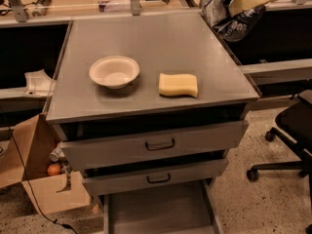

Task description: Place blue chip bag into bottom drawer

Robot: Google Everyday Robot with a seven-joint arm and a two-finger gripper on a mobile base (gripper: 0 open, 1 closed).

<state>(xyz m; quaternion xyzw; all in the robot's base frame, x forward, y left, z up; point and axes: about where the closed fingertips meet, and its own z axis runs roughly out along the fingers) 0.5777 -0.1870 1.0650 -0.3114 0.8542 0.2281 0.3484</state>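
My gripper is at the top right, above the cabinet's far right corner, shut on the blue chip bag, a dark navy crinkly bag with white lettering that hangs below the fingers. The bag is in the air, just off the right edge of the cabinet top. The bottom drawer is pulled out at the bottom of the view, a wide shallow grey tray with a bare floor. It lies far below and to the left of the bag.
On the grey cabinet top stand a white bowl and a yellow sponge. Two handled drawers sit above the bottom one. A cardboard box is at the left. An office chair is at the right.
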